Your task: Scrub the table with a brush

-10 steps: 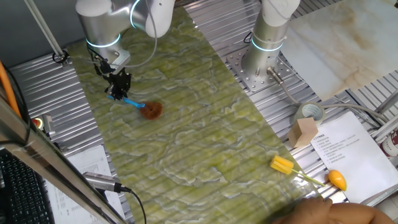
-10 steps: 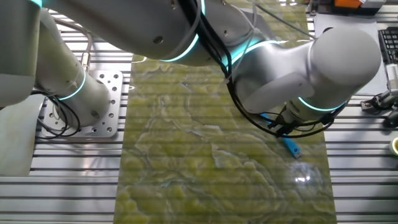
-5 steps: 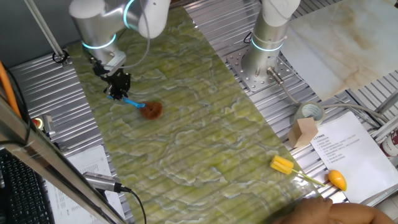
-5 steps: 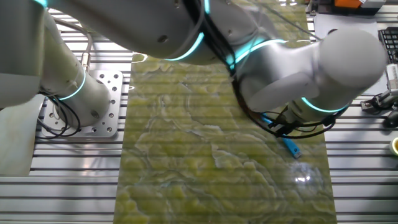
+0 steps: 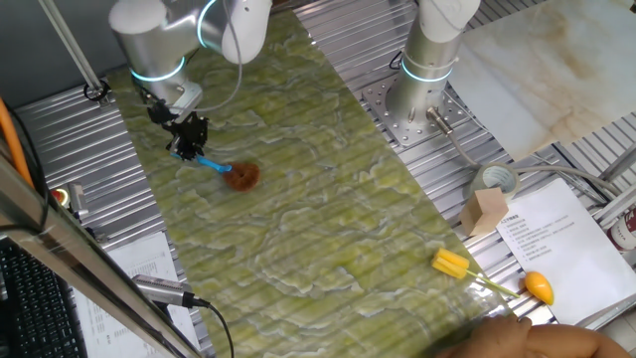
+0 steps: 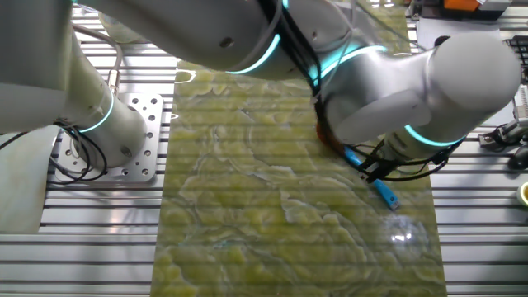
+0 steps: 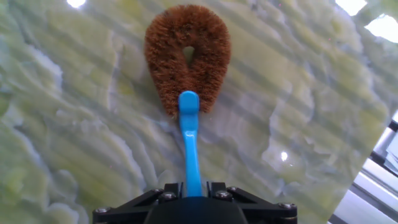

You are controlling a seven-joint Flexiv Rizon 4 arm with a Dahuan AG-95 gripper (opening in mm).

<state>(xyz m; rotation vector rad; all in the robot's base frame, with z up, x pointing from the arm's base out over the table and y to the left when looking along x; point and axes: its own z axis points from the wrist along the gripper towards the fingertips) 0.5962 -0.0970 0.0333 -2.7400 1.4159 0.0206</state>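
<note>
Where the blue handle meets the black jaws at the bottom of the hand view, the end effector (image 7: 193,190) is clenched on the brush (image 7: 188,74), the handle running straight out from between the two fingers. The round brown bristle head, with a small hole at its centre, lies against the counter (image 7: 311,112), whose green-yellow marbled surface shows faint ribs. In one fixed view the end effector (image 5: 187,144) hangs from the arm (image 5: 184,35) near the far left part of the counter (image 5: 328,229); the brush (image 5: 227,171) slants down and to the right from it, the bristle head touching the surface. In the other fixed view the arm's large silver joints (image 6: 412,91) cover most of the end effector, and only a short blue length of the brush (image 6: 381,191) shows below them, over the counter (image 6: 247,206). Beside the counter in the first fixed view are the arm's base (image 5: 422,85) on ribbed metal, a tape roll (image 5: 494,180), a small cardboard box (image 5: 486,211), a printed sheet (image 5: 552,239) and a yellow-headed tool (image 5: 487,274) with an orange end.
</note>
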